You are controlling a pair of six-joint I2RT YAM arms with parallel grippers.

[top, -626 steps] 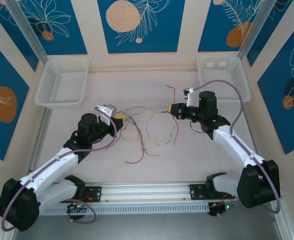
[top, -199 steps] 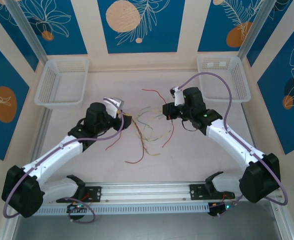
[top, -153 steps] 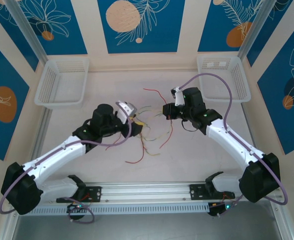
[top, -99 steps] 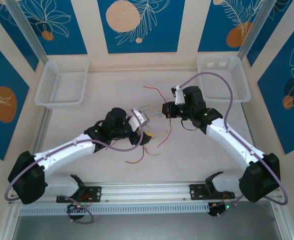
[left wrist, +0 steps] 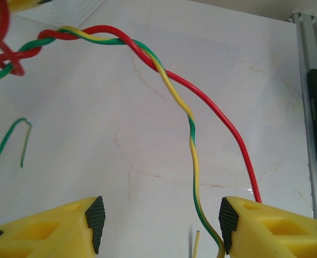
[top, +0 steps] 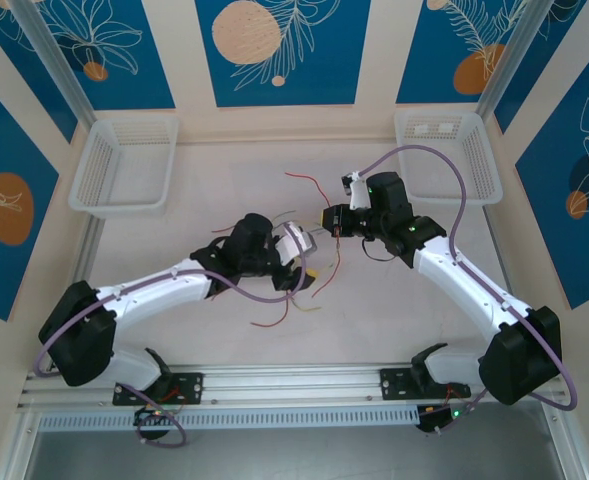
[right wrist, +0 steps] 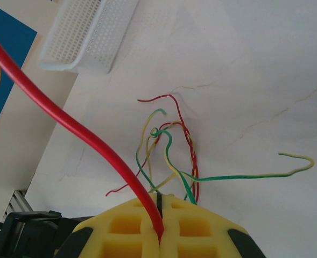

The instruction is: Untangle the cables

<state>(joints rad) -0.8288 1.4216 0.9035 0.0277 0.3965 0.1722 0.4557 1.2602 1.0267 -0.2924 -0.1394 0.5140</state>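
The cables (top: 324, 265) are thin red and yellow-green wires, twisted together mid-table between my two grippers. My right gripper (top: 330, 219) is shut on a red cable (right wrist: 67, 123) that runs up out of its fingertips (right wrist: 159, 236); the tangle (right wrist: 169, 145) hangs below it. My left gripper (top: 304, 272) is open just beside the tangle. In the left wrist view a yellow-green cable (left wrist: 193, 172) passes between its open jaws (left wrist: 161, 226), close to the right pad (left wrist: 226, 223). A red strand (left wrist: 223, 121) runs down behind that finger. The two are twisted together higher up (left wrist: 93, 35).
White baskets stand at the back left (top: 124, 165) and back right (top: 449, 150). A loose red wire (top: 274, 320) lies between the grippers and the metal rail (top: 294, 385). The left arm's forearm (top: 164, 290) stretches low across the table.
My left arm has swung right across the table, carrying its open gripper into the tangle close to the right gripper. The right gripper has stayed shut on the red cable, shifting only slightly.
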